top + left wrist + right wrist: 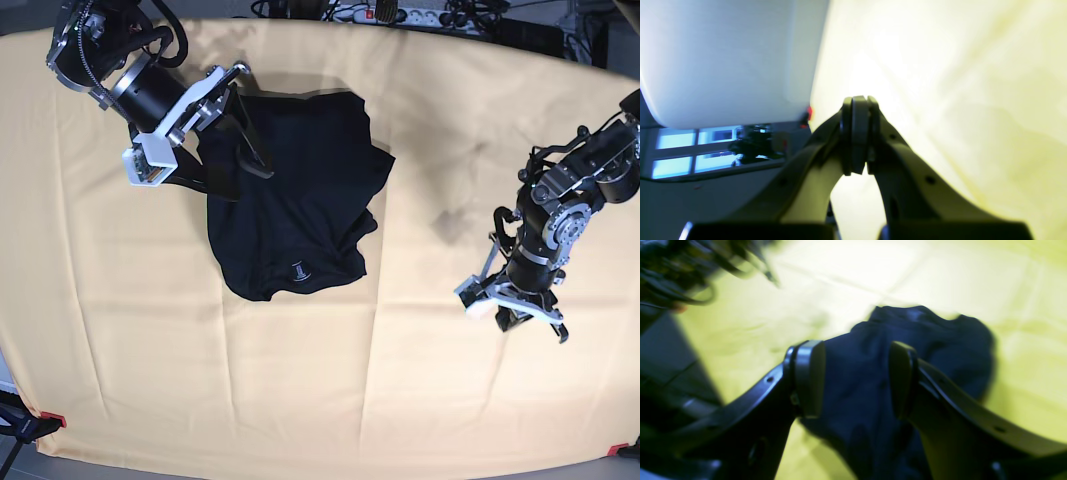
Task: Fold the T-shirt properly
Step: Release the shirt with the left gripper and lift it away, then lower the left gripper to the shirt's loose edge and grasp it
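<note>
On the pale yellow tablecloth (330, 400), up toward eleven o'clock of the base view, lies the T-shirt (295, 200), a black, rumpled heap with its edges bunched and a tiny pale logo mark (298, 271) showing near its six o'clock hem. Right over its ten o'clock corner sits the right gripper (245, 110), and its jaws are spread apart, released. The right wrist view confirms it: the right gripper (857, 380) has dark cloth filling the gap between its two pads, with neither pad pinching any fabric. The pads are well clear above the cloth.

Over at four o'clock, well apart from the garment, the left gripper (530, 322) hangs above bare tablecloth. The left wrist view shows the left gripper (858, 136) with its pads pressed flat together, clenched on nothing, only yellow cloth behind them. A soft dark shadow (450, 225) lies on the tablecloth between shirt and left arm. Beyond the twelve o'clock table edge, a power strip (400, 14) lies among cables.
</note>
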{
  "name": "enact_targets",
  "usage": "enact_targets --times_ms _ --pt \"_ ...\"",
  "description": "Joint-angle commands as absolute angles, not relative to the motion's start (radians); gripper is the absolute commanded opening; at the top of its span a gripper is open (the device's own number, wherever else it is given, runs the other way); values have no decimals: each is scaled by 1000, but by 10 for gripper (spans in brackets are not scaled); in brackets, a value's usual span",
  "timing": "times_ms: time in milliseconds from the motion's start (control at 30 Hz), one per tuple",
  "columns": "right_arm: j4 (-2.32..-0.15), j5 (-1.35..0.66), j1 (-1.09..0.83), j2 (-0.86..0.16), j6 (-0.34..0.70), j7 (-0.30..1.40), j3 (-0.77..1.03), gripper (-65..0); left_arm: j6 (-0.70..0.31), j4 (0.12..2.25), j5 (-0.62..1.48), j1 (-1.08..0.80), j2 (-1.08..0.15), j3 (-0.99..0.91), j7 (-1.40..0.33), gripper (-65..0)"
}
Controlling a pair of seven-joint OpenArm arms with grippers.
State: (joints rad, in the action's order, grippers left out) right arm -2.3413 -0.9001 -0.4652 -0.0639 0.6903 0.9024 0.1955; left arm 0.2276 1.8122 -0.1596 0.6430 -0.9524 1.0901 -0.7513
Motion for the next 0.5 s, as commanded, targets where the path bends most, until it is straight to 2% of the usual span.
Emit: enact_targets --times_ms 0,133,300,433,467 --pt "-2356 -927 -465 -67 698 897 181 -323 234 1825 -175 645 -964 1077 -735 -650" --pt "-2356 -904 -466 -67 698 974 99 -322 133 1859 -165 591 -964 1077 -668 -650" --pt "-2356 -830 -482 -66 698 980 32 -322 -39 1914 -148 574 -941 1077 -548 -650" --pt "-2356 -779 -508 -67 698 980 33 -322 -49 1901 -118 574 -868 1077 -552 -645" --pt "-2356 -764 -510 -67 698 980 33 -322 -49 1891 -120 574 -845 1077 -554 -583"
